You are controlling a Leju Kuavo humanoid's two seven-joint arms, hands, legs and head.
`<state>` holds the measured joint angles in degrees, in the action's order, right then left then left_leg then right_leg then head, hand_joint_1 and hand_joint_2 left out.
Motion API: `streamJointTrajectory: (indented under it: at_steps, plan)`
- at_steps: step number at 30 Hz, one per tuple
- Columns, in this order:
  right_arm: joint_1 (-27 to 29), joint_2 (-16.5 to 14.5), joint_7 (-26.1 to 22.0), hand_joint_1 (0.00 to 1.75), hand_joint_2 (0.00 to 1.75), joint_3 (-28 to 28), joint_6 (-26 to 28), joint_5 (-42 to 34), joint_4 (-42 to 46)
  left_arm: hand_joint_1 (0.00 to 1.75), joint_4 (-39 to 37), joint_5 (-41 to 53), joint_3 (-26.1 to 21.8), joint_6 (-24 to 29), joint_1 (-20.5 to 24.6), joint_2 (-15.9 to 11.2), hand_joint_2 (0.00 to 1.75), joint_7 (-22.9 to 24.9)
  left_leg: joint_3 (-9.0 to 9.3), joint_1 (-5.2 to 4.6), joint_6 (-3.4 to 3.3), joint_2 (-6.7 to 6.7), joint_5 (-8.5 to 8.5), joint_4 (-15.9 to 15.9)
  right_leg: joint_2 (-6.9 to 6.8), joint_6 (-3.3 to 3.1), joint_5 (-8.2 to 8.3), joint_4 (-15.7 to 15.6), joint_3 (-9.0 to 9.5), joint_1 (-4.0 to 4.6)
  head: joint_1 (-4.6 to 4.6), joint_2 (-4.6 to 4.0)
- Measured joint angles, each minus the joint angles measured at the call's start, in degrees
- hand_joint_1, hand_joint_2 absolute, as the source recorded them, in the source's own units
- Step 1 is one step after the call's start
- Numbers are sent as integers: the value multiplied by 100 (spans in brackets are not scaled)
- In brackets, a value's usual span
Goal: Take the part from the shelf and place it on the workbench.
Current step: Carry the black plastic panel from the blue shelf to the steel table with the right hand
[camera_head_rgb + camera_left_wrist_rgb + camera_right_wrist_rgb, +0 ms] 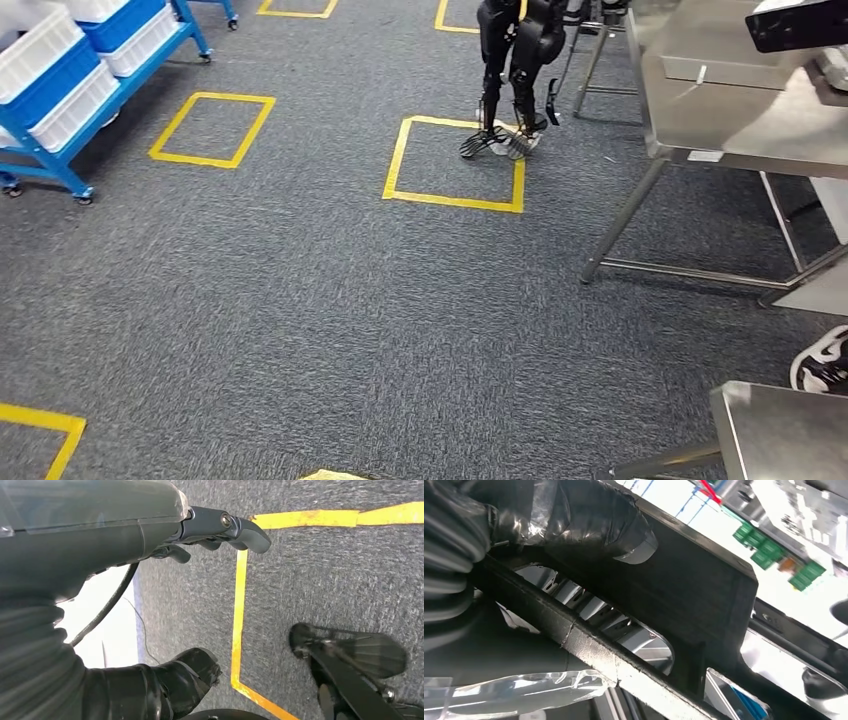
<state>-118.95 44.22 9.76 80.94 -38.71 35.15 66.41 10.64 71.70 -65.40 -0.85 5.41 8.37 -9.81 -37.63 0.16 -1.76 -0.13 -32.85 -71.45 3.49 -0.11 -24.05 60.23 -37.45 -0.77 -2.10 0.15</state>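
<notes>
The right robot hand [574, 525] is gripping a black, open-framed part [664, 625], its thumb pressing down on the top face of the part while the frame is running under the palm. The left robot hand [200, 530] is hanging over the grey carpet [300, 300] with its fingers loosely curled and holding nothing. At the near right, a corner of a steel desk [780, 430] is showing. Yellow tape squares [455, 160] are marking the carpet in the middle distance. Farther right, a second steel desk [720, 110] is standing on slanted legs. At the far left, a blue shelf [60, 90] is carrying white bins. Another dark robot [515, 60] is standing far off, beside the tape square
</notes>
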Motion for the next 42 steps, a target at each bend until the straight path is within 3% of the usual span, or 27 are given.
streamJointTrajectory:
  at_steps: [2,4,7,9,11,13,14,16,18,19,21,23,24,26,28,29,30,33,35,37,39,40,42]
  plan:
    - [-11,0,-1,175,175,1,-37,7,20,0,0,5,0,-1,-6,-6,175,2,304,-7,-92,-242,390,743,116,7,3,12,-8,4,2,1]
    - [-23,3,-7,175,175,1,-81,10,35,0,0,7,1,-5,0,-11,175,1,467,-21,-135,-402,488,1116,220,53,32,8,-44,-24,-2,0]
    - [-37,25,-19,175,175,-4,-140,11,52,0,0,8,3,-14,32,-7,175,-5,545,-35,-145,-264,521,1264,337,158,87,-42,-72,-71,-11,1]
    - [-76,54,-27,175,175,-2,-177,13,81,0,0,8,4,-20,28,1,175,-8,610,-19,-173,-119,593,1409,113,202,-69,164,-171,-58,-9,0]
    - [-97,96,-46,175,175,2,-227,7,140,0,0,7,4,-24,12,2,175,-9,635,-22,-197,23,624,1474,-195,247,-418,801,-462,-59,-5,0]
    - [-78,149,-63,175,175,3,-274,-5,225,0,0,6,4,-24,9,-1,175,-9,628,-33,-200,146,616,1466,-297,300,-607,1348,-705,-96,-4,1]
    - [-70,184,-68,175,175,3,-293,-13,272,0,0,7,4,-24,10,-1,175,-8,626,-35,-197,200,607,1458,-319,322,-557,1358,-693,-116,-4,0]
    - [-70,260,-70,175,175,3,-316,-38,363,0,0,8,4,-24,10,-1,175,-2,629,-35,-171,290,568,1421,-404,345,-235,758,-346,-141,-4,0]
    - [-69,317,-71,175,175,4,-327,-70,446,0,0,8,4,-23,4,-1,175,4,620,-60,-118,369,505,1354,-532,311,-30,112,4,-100,-7,0]
    - [-64,339,-73,175,175,3,-331,-83,483,0,0,8,4,-23,5,-1,175,5,615,-71,-92,404,479,1327,-566,277,-12,-36,74,-74,-8,-1]
    - [-55,402,-75,175,175,2,-339,-93,551,0,0,8,4,-20,21,1,175,6,618,-74,-54,468,454,1309,-498,199,-27,-54,62,-43,-11,0]
    - [-48,473,-75,175,175,-1,-334,-100,626,0,0,8,3,-14,36,5,175,6,594,-53,-9,417,358,1221,-430,130,-19,-75,73,-58,-10,0]
    - [-43,498,-73,175,175,-2,-326,-104,664,0,0,8,3,-9,35,8,175,6,522,-41,7,329,239,1044,-398,91,-11,-92,81,-67,-12,0]
    - [-8,546,-70,175,175,1,-310,-119,727,0,0,8,4,-2,21,11,175,6,204,-22,20,130,-111,358,-323,34,-3,-104,86,-65,-14,0]
    - [57,606,-65,175,175,2,-288,-179,782,0,0,12,4,2,8,14,175,6,-142,-15,18,70,-318,-313,-229,20,-1,-100,84,-50,-15,1]
    - [92,643,-53,175,175,2,-255,-236,805,0,0,16,3,3,2,14,175,4,-206,-14,10,63,-265,-395,-175,19,-2,-97,86,-45,-15,1]
    - [123,678,-39,175,175,1,-208,-297,821,0,0,22,3,4,-2,14,175,1,-169,-14,-5,54,-108,-254,-118,20,-3,-91,89,-44,-15,0]
    - [191,761,-5,175,175,1,-64,-406,834,0,0,37,3,4,-10,8,175,-17,274,-7,-72,-185,486,843,43,44,-8,-64,81,-42,-13,0]
    - [224,817,3,175,175,2,-31,-411,834,0,0,39,4,2,-2,2,175,-28,413,-13,-81,-299,564,1173,133,103,11,-62,44,-55,-13,0]
    - [256,888,9,175,175,2,-22,-411,835,0,0,39,4,1,22,4,175,-40,437,-24,-98,-220,586,1230,201,182,45,-88,22,-90,-14,1]
    - [280,957,16,175,175,1,-16,-411,836,0,0,39,4,-1,28,8,175,-58,470,-19,-153,-111,641,1316,48,234,-50,22,-32,-91,-7,0]
    - [292,981,19,175,175,1,-8,-411,837,0,0,39,4,-1,21,9,175,-73,482,-13,-177,-52,666,1356,-80,252,-192,230,-123,-84,-5,0]
    - [359,1017,20,175,175,3,9,-411,847,0,0,40,4,17,6,8,175,-94,478,-31,-197,52,677,1371,-272,285,-569,941,-433,-79,-4,0]
